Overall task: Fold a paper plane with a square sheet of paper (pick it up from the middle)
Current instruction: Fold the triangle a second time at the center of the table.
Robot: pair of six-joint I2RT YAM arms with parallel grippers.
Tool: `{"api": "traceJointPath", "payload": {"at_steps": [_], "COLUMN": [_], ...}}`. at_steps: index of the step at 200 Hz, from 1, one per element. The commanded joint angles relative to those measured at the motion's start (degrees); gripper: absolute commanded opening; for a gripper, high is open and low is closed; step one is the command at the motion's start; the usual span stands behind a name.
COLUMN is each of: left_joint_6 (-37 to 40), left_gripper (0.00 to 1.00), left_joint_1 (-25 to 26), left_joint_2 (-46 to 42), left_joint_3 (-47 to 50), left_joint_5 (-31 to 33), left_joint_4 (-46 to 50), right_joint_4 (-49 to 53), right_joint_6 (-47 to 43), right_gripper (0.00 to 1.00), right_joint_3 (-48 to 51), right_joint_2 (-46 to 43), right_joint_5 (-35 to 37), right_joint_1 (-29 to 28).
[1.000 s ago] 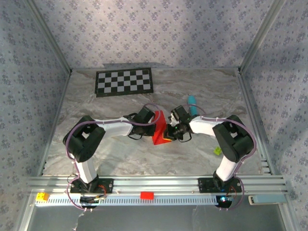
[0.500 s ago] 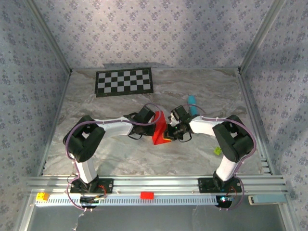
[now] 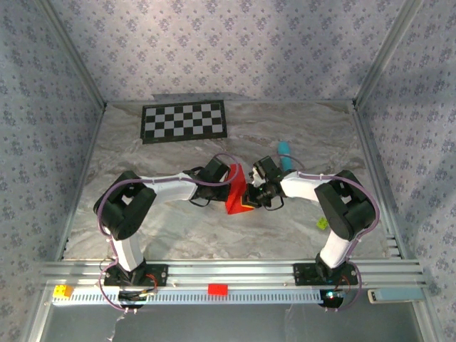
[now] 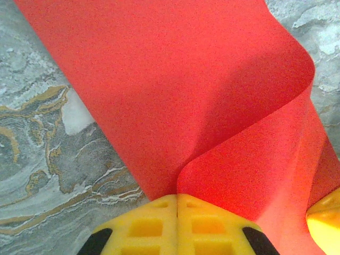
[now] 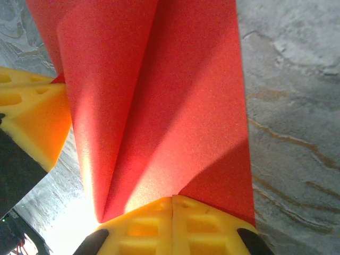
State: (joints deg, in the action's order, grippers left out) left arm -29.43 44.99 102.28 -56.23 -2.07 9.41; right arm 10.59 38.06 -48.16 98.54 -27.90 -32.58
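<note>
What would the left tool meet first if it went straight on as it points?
The paper that the left tool is shut on; what it would meet beyond that can't be told, depth unclear.

The left gripper pinches the red sheet of paper between its closed yellow fingertips. The paper bows into a soft fold over the marble table. Another yellow pad sits at its lower right.

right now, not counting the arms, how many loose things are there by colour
red: 2, square sheet of paper, small block
yellow: 1, rail block
teal: 1, stick
green: 1, small piece
black and white: 1, checkerboard
pale grey: 1, flat piece
total: 7
</note>
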Motion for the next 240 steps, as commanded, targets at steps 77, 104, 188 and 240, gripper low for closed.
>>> {"api": "traceJointPath", "payload": {"at_steps": [77, 104, 188, 240], "left_joint_6": [0.60, 0.53, 0.69, 0.73], "left_gripper": [0.00, 0.00, 0.00, 0.00], "left_joint_1": [-0.32, -0.33, -0.31, -0.28], "left_joint_2": [1.34, 1.26, 1.23, 1.34], "left_joint_3": [0.62, 0.77, 0.77, 1.01], "left_joint_5": [0.52, 0.72, 0.83, 0.76], "left_joint_4": [1.05, 0.96, 0.85, 0.93], "right_joint_4": [-13.81, -20.29, -24.93, -25.27], "right_joint_6": [9.19, 12.99, 16.30, 16.21], "right_gripper": [0.03, 0.01, 0.00, 0.00], "right_joint_3": [4.15, 4.31, 2.28, 1.43], "right_joint_2": [-4.98, -3.36, 1.83, 3.40], "right_joint_5": [-4.61, -6.69, -8.40, -9.02], "right_joint_1": [2.52, 2.01, 1.18, 0.72]}}
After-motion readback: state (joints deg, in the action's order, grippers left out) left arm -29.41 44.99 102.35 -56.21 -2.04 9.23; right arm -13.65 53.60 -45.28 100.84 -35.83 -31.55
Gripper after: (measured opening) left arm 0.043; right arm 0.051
